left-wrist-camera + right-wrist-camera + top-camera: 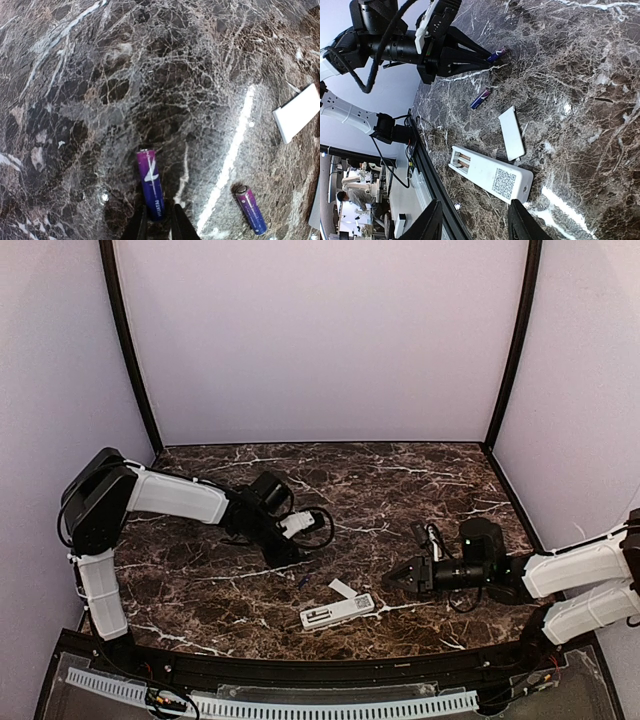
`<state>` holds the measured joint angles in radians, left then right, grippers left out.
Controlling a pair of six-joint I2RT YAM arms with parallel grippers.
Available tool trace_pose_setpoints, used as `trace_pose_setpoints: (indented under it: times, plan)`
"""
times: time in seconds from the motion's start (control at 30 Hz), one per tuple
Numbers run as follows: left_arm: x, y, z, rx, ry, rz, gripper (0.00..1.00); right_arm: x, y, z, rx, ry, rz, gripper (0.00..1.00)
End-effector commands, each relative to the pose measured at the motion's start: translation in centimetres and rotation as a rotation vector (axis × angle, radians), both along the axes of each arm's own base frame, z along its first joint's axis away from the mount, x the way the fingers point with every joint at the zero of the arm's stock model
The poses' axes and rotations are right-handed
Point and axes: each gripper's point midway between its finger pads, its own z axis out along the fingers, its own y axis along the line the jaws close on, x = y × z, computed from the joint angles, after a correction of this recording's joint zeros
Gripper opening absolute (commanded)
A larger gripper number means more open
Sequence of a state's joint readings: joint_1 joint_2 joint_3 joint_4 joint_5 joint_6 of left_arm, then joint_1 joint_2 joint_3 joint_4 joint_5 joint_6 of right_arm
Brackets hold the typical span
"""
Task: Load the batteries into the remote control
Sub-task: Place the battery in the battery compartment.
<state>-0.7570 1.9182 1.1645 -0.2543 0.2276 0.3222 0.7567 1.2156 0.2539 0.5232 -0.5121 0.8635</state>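
Nearest me, the remote control (337, 613) lies back-up on the surface (400, 490). My right wrist camera shows its battery recess open at one end. The loose cover (342, 587) lies just beyond it. My right arm reaches in low from the right, the right fingers (395, 578) spread with nothing between them, near the remote's end. A loose battery (300, 582) lies flat left of the cover. Farther back my left arm slants down, the left fingers (302, 560) still open around one end of the other battery (150, 184).

Marble table (580, 75): remote (490, 172), cover (512, 132), battery (481, 98)
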Motion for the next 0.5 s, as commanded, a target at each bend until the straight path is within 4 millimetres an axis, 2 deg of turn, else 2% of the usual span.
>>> trace_pose_setpoints:
  times: [0.0,0.3,0.47]
  plan:
    - [-1.2,-0.1,-0.4,-0.013,0.037,-0.056,0.17,0.1,0.0,-0.1,0.013,-0.020,0.011,0.43]
    - [-0.5,-0.6,-1.2,0.014,0.037,-0.079,0.17,0.2,-0.2,-0.2,0.005,-0.018,0.003,0.43]
    - [-0.3,-0.8,-1.5,0.012,0.058,-0.046,0.26,0.2,-0.2,-0.2,0.008,-0.020,0.001,0.43]
